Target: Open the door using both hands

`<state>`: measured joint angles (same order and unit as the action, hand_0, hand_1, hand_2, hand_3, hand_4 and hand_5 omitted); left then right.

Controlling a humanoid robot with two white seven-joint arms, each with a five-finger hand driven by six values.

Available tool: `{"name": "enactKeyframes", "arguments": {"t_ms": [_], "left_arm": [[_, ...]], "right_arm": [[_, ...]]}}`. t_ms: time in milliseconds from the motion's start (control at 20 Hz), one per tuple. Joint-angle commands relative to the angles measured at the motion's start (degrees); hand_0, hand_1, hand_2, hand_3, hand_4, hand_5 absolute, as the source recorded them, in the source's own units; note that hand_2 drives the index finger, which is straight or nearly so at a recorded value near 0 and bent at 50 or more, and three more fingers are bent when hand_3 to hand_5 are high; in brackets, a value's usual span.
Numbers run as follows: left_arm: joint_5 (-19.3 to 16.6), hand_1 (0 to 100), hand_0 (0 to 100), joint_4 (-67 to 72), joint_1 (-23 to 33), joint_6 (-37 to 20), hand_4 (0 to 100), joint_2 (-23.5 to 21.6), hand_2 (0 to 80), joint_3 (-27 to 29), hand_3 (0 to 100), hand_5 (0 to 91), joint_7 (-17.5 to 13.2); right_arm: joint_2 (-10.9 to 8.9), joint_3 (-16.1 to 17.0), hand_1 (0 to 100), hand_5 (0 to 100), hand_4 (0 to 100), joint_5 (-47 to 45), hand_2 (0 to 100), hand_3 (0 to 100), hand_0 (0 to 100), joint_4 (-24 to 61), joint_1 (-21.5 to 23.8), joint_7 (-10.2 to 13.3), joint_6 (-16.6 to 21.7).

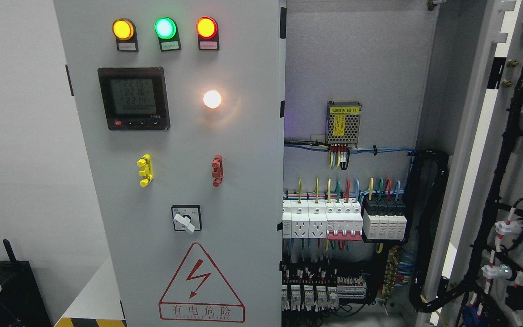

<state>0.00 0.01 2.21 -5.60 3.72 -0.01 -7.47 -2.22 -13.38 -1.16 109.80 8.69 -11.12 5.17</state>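
Observation:
The grey cabinet's left door (243,159) stands closed, facing me. It carries yellow, green and red lamps, a black meter (133,98), a lit white lamp, a yellow handle (145,170), a red handle (217,170) and a rotary switch (186,219). The right door (511,181) is swung wide open at the picture's right, its inner side showing black cable bundles. Inside, the cabinet's back panel (357,68) bears a power supply, breakers and coloured wires. Neither hand shows in the head view.
A red triangular warning sign (201,284) marks the left door's lower part. A white wall lies to the left, with a black box (7,290) and a white ledge at the lower left.

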Motion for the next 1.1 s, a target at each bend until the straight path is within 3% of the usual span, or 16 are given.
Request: {"name": "enactKeyframes", "arguments": {"t_ms": [0,150,400,550,1051], "left_arm": [[1.6,0,0,-0.8,0.0,0.1,0,0.1,0.0,0.1,0,0.0,0.0],[1.6,0,0,-0.8,0.0,0.1,0,0.1,0.0,0.1,0,0.0,0.0],[1.5,0,0,-0.8,0.0,0.1,0,0.1,0.0,0.1,0,0.0,0.0],[1.6,0,0,-0.8,0.0,0.1,0,0.1,0.0,0.1,0,0.0,0.0],[1.6,0,0,-0.8,0.0,0.1,0,0.1,0.0,0.1,0,0.0,0.0]], "right_arm": [[5.03,1.2,0,0,0,-2.4,0,0,38,0.1,-7.6,0.0,-4.3],[6.26,1.2,0,0,0,-2.4,0,0,38,-1.3,-10.0,0.1,-7.7],[6.96,1.3,0,0,0,-2.4,0,0,38,-5.5,-14.5,0.1,-8.7],[7.05,1.3,0,0,0,-2.4,0,0,38,-7.7,-16.6,0.1,-11.3],[7.49,3.0,0,0,0,-2.4,0,0,38,-17.2,-23.8,0.0,-12.3]]}}
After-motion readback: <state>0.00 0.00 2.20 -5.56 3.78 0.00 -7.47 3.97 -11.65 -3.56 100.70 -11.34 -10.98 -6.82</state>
